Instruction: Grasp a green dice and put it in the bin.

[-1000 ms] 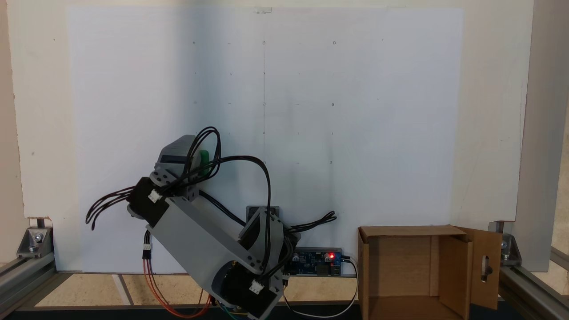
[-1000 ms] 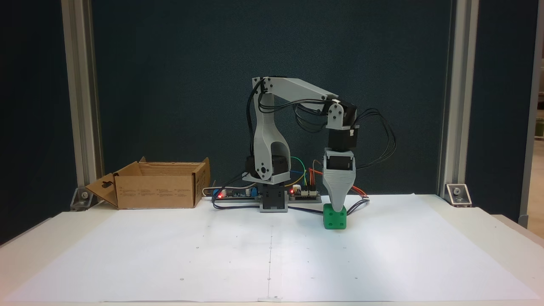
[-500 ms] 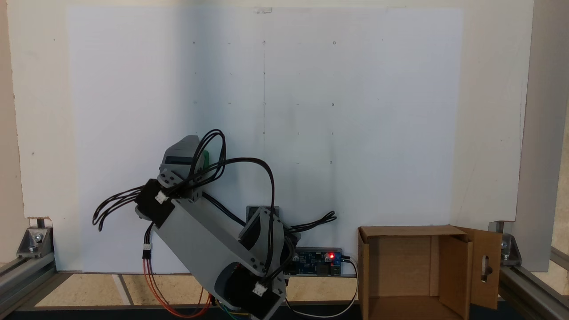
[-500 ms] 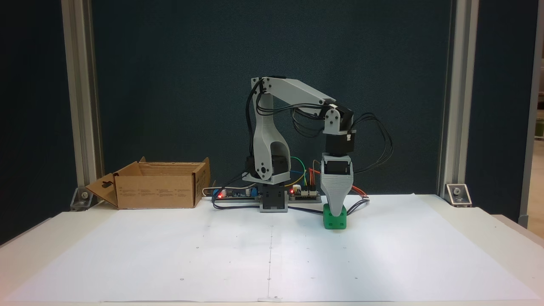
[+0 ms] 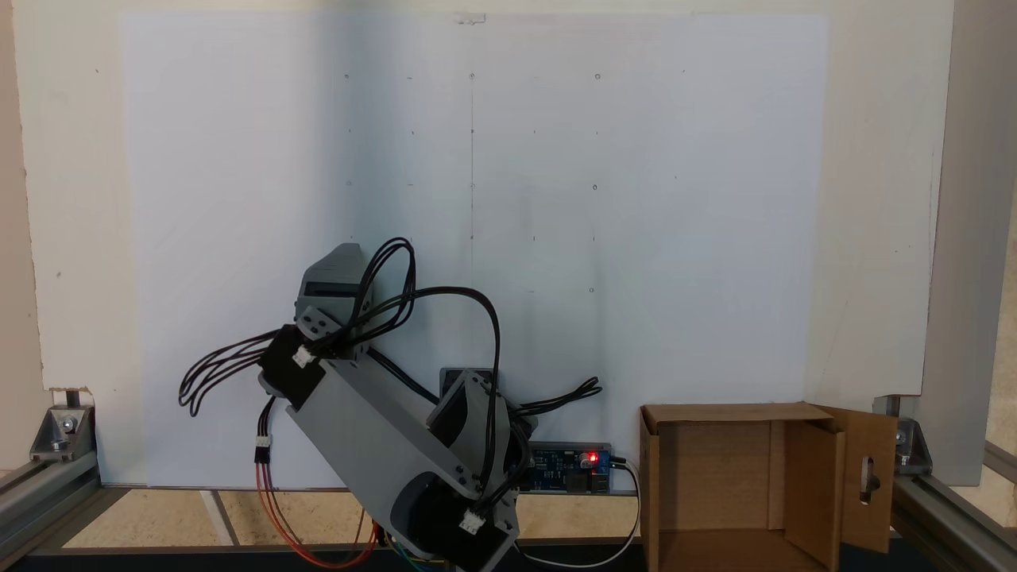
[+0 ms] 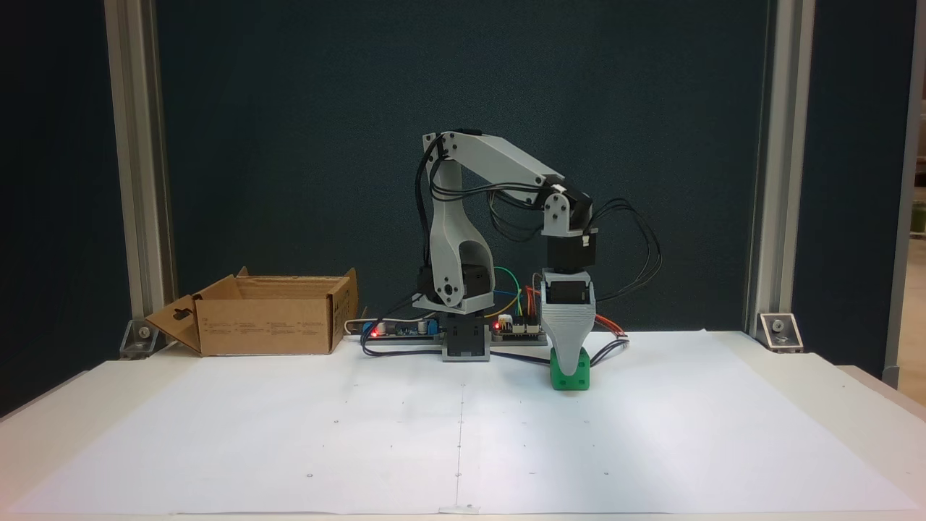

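We are lowering our grey tool [image 6: 568, 369] squarely over the small bright green dice [image 6: 571, 376], keeping it centred; jaw spread we cannot tell.

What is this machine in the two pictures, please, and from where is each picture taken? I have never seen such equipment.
It is a small hobby robot arm bolted to a table, with joints, cables and a grasping part at its end. One fixed view looks at the table from the front; the other looks down from above, behind the arm's base. A large white paper sheet covers the table. On it sits a small green dice. The gripper points straight down and reaches over the dice; its jaws lie one behind the other, so I cannot tell whether they are closed on it. From above the arm hides the dice. A brown cardboard box, the bin, stands open beside the base; from above it looks empty. Small circuit boards with red lights lie near the base.
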You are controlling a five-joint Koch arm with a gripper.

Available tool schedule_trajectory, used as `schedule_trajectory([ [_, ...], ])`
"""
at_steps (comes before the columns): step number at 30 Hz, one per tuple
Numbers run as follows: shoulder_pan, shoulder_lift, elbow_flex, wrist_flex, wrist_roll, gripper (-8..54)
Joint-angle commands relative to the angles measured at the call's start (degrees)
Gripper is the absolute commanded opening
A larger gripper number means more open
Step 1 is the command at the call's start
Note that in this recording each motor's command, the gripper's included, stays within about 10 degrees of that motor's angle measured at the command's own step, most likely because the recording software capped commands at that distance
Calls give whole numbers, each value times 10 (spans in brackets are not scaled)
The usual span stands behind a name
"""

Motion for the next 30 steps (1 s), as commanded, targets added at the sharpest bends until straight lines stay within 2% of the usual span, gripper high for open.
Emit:
schedule_trajectory([
  [1, 0, 18, -11, -18, 39, 418],
  [26, 8, -38, -5, -46, 35, 412],
  [30, 10, -38, -2, -46, 33, 381],
])
